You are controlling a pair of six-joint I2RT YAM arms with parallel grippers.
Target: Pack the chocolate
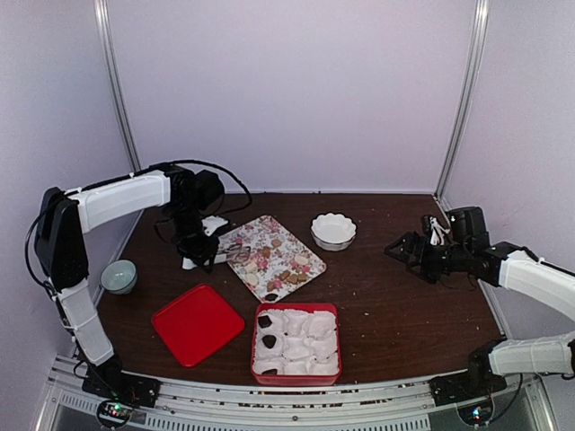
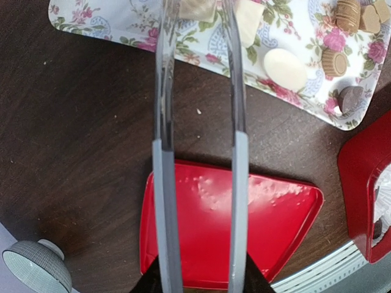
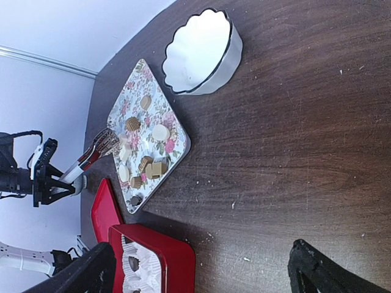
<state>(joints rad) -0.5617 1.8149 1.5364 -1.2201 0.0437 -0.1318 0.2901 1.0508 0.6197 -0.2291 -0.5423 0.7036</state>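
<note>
Tongs: between half-closed left jaws.
Right jaws: wide open, empty.
Risk: piece slips onto bench (image 2: pixel 91 122).

Two bowls (image 1: pixel 333 241) (image 1: pixel 119 276), one tray (image 1: pixel 269 221), roughly fifteen chocolates (image 3: pixel 132 124).

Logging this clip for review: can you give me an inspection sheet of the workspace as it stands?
Surface: dark wooden table, pale specks.
Job's things: chocolate on floral tray; few dark pieces in red box's paper cups; red lid beside it.
Clutter: empty white bowl, small grey bowl.
Grippers: left gripper shut on tongs over tray; right gripper open, empty.
Cables: black cable loops over left arm.
Surroundings: pale walls, metal posts.
</note>
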